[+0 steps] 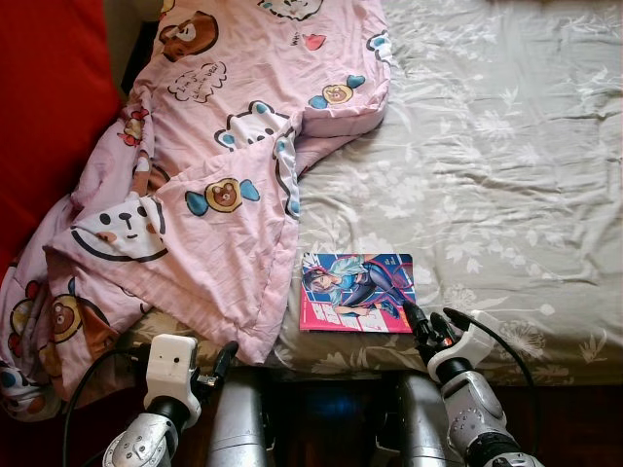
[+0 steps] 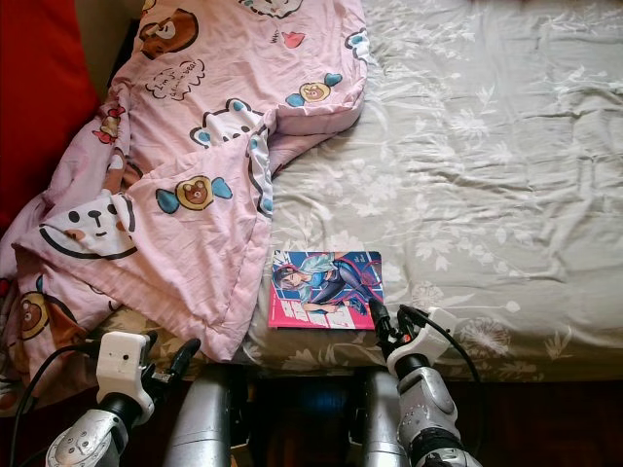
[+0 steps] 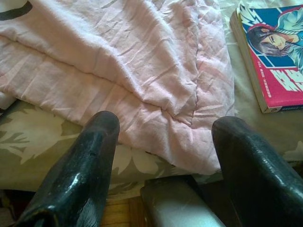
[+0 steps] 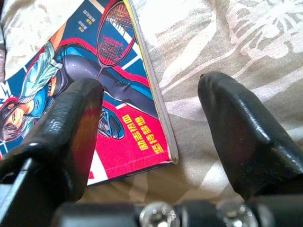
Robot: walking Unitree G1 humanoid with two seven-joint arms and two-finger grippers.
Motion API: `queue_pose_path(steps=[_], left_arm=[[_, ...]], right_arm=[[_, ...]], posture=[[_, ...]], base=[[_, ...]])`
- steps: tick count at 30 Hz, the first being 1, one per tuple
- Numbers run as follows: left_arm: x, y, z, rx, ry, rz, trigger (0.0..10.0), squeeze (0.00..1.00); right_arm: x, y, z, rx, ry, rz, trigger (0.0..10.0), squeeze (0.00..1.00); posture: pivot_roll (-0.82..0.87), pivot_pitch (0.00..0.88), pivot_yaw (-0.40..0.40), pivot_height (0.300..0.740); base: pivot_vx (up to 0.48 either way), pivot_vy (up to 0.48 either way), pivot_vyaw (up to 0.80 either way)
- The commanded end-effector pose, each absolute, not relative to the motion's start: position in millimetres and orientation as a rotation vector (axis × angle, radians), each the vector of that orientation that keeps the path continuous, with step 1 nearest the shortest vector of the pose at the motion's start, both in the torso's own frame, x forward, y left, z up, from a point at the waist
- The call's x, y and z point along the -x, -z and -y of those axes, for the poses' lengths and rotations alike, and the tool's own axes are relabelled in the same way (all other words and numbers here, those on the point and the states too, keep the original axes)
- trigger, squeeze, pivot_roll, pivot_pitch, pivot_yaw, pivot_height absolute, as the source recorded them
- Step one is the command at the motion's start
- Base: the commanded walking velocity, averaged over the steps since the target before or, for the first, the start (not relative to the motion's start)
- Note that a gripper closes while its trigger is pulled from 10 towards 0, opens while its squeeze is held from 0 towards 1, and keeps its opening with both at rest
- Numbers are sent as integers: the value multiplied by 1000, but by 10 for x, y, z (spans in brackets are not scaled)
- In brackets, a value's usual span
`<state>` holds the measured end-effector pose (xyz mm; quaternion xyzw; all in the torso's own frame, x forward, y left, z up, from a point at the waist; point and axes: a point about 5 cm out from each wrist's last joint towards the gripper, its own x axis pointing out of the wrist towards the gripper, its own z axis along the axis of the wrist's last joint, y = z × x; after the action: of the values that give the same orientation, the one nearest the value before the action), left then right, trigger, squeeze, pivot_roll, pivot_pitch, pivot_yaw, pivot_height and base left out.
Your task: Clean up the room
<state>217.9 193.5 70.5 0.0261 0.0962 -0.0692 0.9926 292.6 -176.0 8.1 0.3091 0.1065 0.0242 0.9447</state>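
While my right gripper (image 1: 435, 322) hangs spread wide over the book's (image 1: 356, 292) near right corner, holding nothing, the left gripper (image 3: 163, 142) also gapes empty.

From the right gripper, the paperback lies flat at ten o'clock on the grey floral sheet (image 1: 487, 175), its pink-and-blue cover showing a drawn figure with a racket; the pink cartoon quilt (image 1: 214, 175) edge sits just beside it at nine o'clock.

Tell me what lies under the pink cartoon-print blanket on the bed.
Under the pink quilted blanket with cartoon bears, the grey-green leaf-patterned bedsheet shows at its lower edge. Anything further beneath is covered. The red-and-blue comic book lies beside the blanket, not under it.
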Motion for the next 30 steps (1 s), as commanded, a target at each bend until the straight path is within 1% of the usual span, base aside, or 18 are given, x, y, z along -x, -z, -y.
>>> queue_pose_path(steps=[1,6,10,19,22,30], left_arm=[[-2111,-625,-1965,-54,127,-237,10000,0],[-2106,-632,-1961,-57,131,-236,10000,0],[-2082,-635,-1998,-61,122,-239,10000,0],[-2057,-633,-1991,-60,123,-245,10000,0],[-2054,-636,-1989,-60,123,-245,10000,0],[-2035,-655,-2004,-64,124,-246,10000,0]], right_arm=[[-2808,38,1740,-662,-34,-254,10000,0],[-2791,82,1715,-699,-35,-298,10000,0],[-2838,45,1703,-703,-56,-296,10000,0],[-2910,-23,1721,-714,-72,-278,10000,0],[-2904,-11,1730,-704,-62,-290,10000,0],[-2847,58,1730,-758,-44,-326,10000,0]], posture=[[187,337,51,601],[199,337,51,601],[204,335,52,601],[205,345,54,601],[205,345,54,601],[218,356,60,601]], base=[[0,0,0],[0,0,0],[0,0,0],[0,0,0],[0,0,0],[0,0,0]])
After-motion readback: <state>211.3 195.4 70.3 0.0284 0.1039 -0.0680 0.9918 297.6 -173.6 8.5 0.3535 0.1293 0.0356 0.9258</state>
